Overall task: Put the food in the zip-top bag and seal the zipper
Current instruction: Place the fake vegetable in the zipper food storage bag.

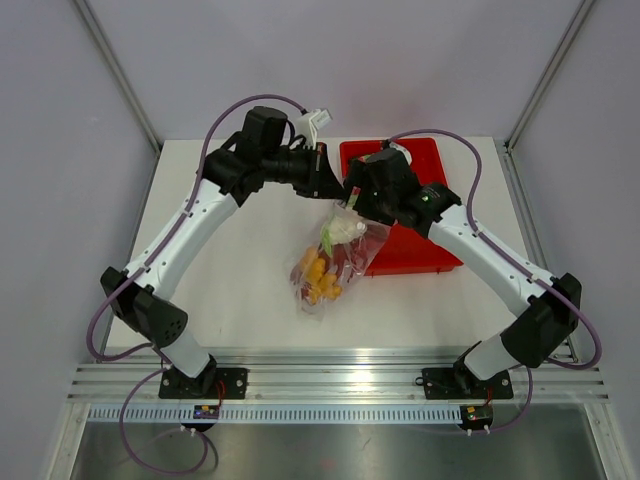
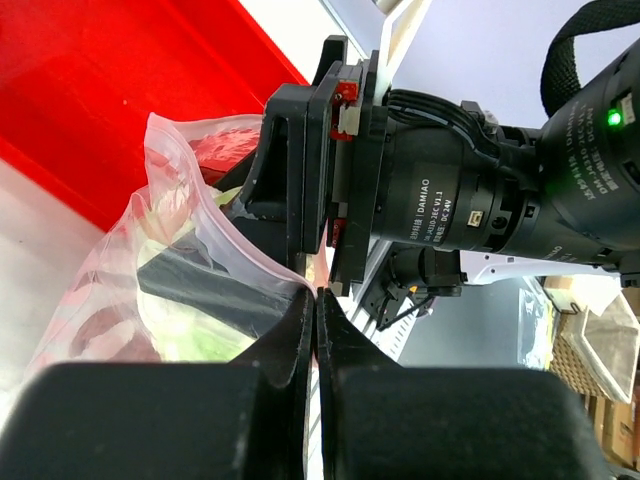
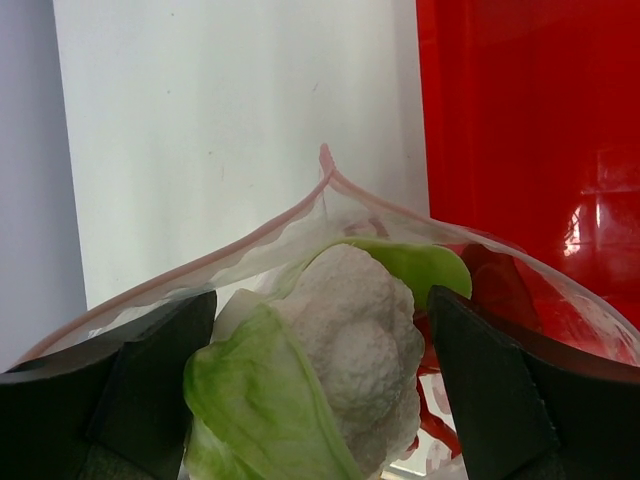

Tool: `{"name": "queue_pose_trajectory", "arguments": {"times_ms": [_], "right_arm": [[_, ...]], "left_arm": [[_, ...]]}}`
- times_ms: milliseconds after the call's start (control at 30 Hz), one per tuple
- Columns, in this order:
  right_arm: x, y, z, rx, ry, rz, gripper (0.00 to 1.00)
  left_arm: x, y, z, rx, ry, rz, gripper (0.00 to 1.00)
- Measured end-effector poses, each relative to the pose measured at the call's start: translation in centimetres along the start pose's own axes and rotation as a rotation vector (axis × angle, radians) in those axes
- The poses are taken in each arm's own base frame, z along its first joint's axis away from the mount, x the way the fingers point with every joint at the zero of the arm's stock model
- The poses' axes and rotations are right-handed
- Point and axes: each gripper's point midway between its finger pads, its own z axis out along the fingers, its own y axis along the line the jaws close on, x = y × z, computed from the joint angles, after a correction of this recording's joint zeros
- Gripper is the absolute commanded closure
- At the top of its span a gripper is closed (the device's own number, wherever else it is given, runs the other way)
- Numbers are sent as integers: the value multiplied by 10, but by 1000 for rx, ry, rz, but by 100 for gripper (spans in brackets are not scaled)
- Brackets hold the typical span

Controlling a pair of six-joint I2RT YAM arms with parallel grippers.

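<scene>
The clear zip-top bag (image 1: 330, 265) lies mid-table with orange-yellow pieces (image 1: 320, 280) and dark-red chilies (image 1: 352, 255) inside. My left gripper (image 1: 328, 185) is shut on the bag's mouth edge; in the left wrist view its jaws (image 2: 318, 300) pinch the pink zipper strip (image 2: 250, 272) and hold it up. My right gripper (image 1: 352, 212) reaches into the bag's mouth. In the right wrist view its fingers (image 3: 160, 380) sit on both sides of the white cauliflower piece (image 3: 350, 320) with green leaves, touching it. The zipper (image 3: 270, 225) arcs open above it. Chilies (image 3: 432, 420) lie below.
A red plastic tray (image 1: 425, 255) stands right behind the bag, under my right arm; it fills the left wrist view's upper left (image 2: 100, 80) and the right wrist view's right side (image 3: 530, 120). The two grippers are very close together above the bag's mouth.
</scene>
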Motion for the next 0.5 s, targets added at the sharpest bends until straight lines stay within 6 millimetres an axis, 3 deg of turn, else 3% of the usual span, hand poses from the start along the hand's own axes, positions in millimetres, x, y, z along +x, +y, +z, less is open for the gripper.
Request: {"name": "queue_pose_trajectory", "arguments": {"times_ms": [67,167,200,267,300,333,367,433,500], "right_arm": [[1,-3,0,14,1,-1,5],[2,-7,2,35,3,-2,14],[2,-8,4,40,2,0,36],[4,-5,10,32,7,6,48],[6,-3,13,25,10,10,49],[9,-4,18,26,15,13,62],[12,-5,21,29,23,16,66],[19,-7,28,29,41,32,66],[25,-7,33,23,61,43,46]], "left_arm": [[1,1,3,13,5,0,100],[5,4,8,26,9,0,100],[6,5,10,29,7,3,100],[12,10,14,36,9,1,100],[15,12,17,40,11,0,100],[19,15,19,40,13,-2,100],[21,19,20,36,11,-3,100],[26,25,22,25,13,-10,100],[30,31,22,10,17,-20,100]]}}
